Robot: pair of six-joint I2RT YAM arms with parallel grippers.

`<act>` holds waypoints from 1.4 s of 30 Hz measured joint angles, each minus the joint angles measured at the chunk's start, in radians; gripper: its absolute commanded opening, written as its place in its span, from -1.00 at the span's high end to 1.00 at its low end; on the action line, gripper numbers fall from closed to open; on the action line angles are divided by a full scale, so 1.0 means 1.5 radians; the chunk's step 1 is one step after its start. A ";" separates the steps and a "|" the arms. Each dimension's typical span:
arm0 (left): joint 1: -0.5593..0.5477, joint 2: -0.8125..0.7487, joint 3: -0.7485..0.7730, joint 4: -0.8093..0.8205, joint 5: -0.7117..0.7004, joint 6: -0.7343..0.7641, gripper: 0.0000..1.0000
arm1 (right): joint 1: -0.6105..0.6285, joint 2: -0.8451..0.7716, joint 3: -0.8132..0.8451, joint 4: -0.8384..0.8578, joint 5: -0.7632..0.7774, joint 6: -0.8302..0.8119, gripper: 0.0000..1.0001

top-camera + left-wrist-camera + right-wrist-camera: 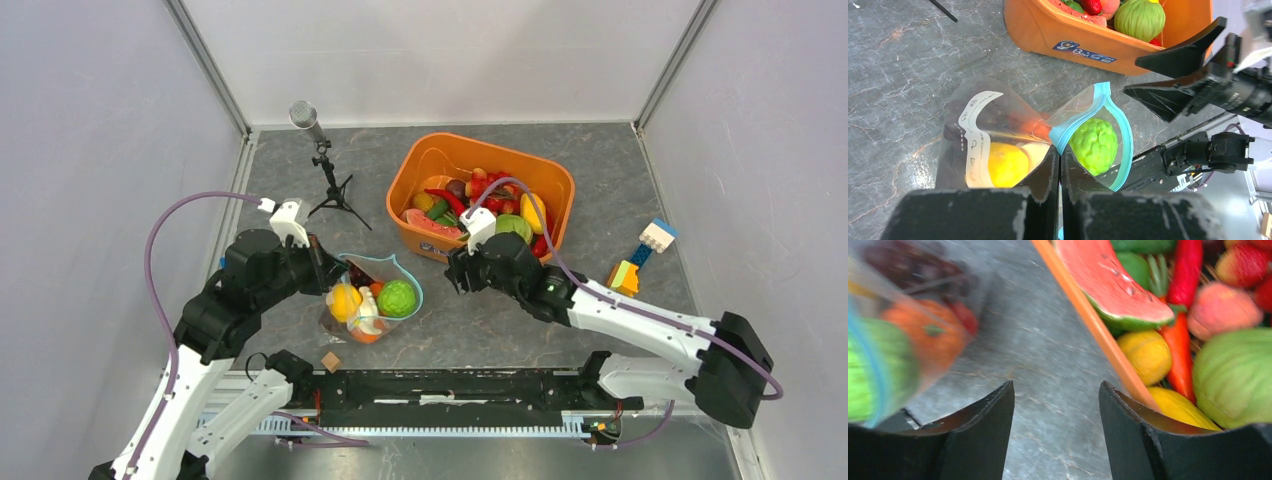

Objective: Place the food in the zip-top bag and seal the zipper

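The clear zip-top bag [372,300] lies on the table left of centre, mouth open toward the right. Inside it are a green round fruit [1095,145], a yellow piece [1005,165], a white piece and an orange piece [930,337]. My left gripper [1059,156] is shut on the bag's mouth edge, pinching the teal zipper [1126,135]. My right gripper [1055,387] is open and empty, low over bare table between the bag and the orange bin [432,160]. More toy food fills the bin, with a watermelon slice [1108,280] at its near wall.
A microphone on a small tripod [322,160] stands behind the bag. A small wooden cube [331,361] lies near the front rail [450,388]. Coloured building blocks [640,255] lie at the right. Grey walls close in both sides.
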 measured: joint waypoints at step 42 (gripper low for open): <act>0.000 0.041 -0.001 0.017 0.093 -0.007 0.91 | 0.107 0.094 0.033 0.195 -0.048 0.099 0.03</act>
